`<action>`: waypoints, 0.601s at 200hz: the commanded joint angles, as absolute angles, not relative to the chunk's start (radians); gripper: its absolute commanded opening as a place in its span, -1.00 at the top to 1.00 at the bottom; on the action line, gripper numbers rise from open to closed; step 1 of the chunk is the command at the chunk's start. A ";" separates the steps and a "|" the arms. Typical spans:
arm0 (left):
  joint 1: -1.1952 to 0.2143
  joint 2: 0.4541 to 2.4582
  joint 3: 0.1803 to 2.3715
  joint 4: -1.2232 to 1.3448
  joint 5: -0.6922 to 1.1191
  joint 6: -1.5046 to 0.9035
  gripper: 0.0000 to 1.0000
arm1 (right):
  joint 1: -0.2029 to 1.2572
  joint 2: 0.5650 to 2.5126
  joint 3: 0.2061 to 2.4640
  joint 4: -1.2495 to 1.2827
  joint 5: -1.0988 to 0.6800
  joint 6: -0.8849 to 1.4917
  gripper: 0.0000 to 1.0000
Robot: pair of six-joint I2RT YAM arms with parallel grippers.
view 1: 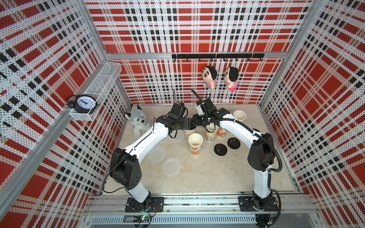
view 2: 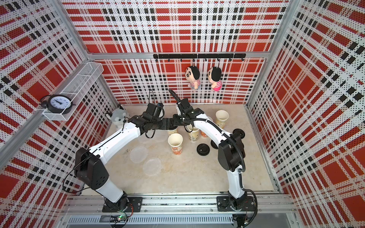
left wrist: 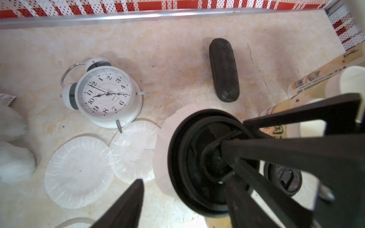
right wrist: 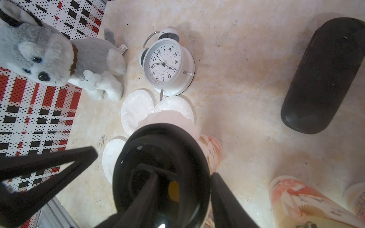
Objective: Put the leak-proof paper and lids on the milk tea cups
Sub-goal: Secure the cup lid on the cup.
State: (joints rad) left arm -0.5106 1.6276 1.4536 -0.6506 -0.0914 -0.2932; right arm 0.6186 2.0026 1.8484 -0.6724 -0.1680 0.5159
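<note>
A black lid sits on a milk tea cup, with one sheet of leak-proof paper trapped under it and sticking out round the rim. My right gripper is part open over the lid's rim, one finger inside and one outside. My left gripper is open over the same lid, with one finger clear of it. Loose paper sheets lie flat beside that cup, and two show in a top view. Other cups stand uncovered.
A white alarm clock lies by the sheets, and a black oval case lies beyond the cup. A husky plush sits at the back left. Three loose black lids lie right of the cups.
</note>
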 commanded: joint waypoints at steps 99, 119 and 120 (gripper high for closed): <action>-0.459 1.586 1.341 -0.562 -0.054 -0.364 0.07 | 0.623 2.003 1.791 -0.732 -0.155 0.507 0.10; -0.452 1.589 1.343 -0.548 -0.048 -0.365 0.08 | 0.623 2.004 1.788 -0.732 -0.156 0.505 0.10; -0.452 1.589 1.344 -0.548 -0.048 -0.365 0.08 | 0.623 2.005 1.788 -0.732 -0.156 0.505 0.10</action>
State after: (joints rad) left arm -0.4648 1.5791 1.3453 -0.5957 -0.0631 -0.3595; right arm 0.6186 1.9949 1.8290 -0.6525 -0.1719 0.5159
